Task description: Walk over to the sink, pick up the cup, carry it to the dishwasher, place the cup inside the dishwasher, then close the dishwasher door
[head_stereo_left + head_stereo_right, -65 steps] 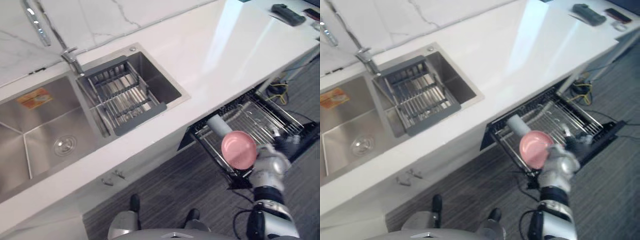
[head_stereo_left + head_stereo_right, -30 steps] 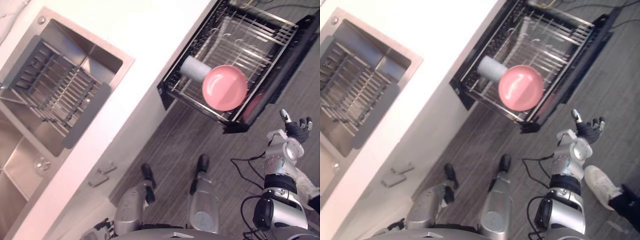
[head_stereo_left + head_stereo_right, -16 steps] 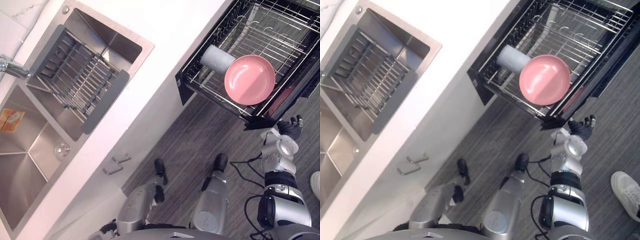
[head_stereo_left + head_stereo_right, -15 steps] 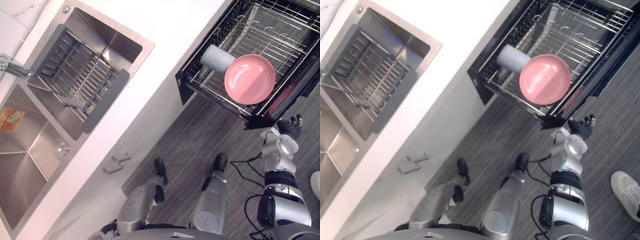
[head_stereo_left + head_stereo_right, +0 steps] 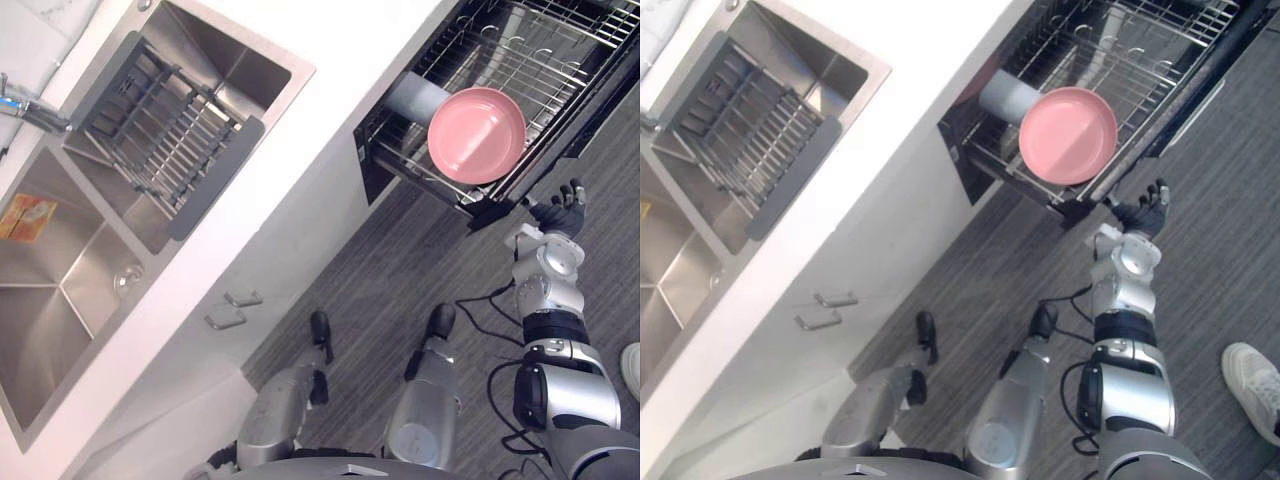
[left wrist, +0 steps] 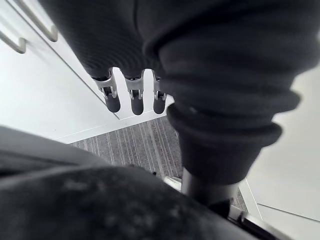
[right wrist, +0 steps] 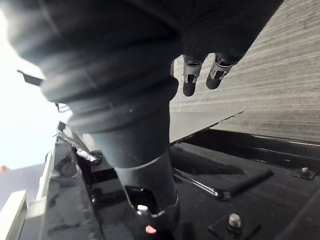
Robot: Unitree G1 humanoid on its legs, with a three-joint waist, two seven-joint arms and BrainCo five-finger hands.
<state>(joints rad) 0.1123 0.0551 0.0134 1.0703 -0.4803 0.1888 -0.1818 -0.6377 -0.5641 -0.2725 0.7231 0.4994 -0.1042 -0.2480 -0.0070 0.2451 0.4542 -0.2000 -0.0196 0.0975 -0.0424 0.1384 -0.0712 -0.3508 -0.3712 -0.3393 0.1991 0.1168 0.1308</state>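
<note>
The grey cup [image 5: 418, 97] lies on its side in the pulled-out wire rack [image 5: 545, 55] of the dishwasher, touching a pink plate [image 5: 476, 135] at the rack's front. The black dishwasher door [image 5: 1185, 105] hangs open past the rack, and its outer face [image 7: 240, 170] lies close to my right hand. My right hand [image 5: 560, 215] is raised just off the door's near corner, open with its fingers [image 7: 200, 75] spread and nothing in it. My left hand [image 6: 132, 97] hangs open beside a white cabinet front.
A double steel sink [image 5: 70, 290] with a grey drying rack [image 5: 165, 140] across one basin is set in the white counter [image 5: 330, 40] on my left. White cabinet doors with handles [image 5: 230, 310] stand below. A person's white shoe [image 5: 1250, 375] is on the grey floor at right.
My right hand has drawn back from the rack's front by the pink plate and now hovers off the door's corner, fingers spread. The camera has swung, so the whole scene has shifted.
</note>
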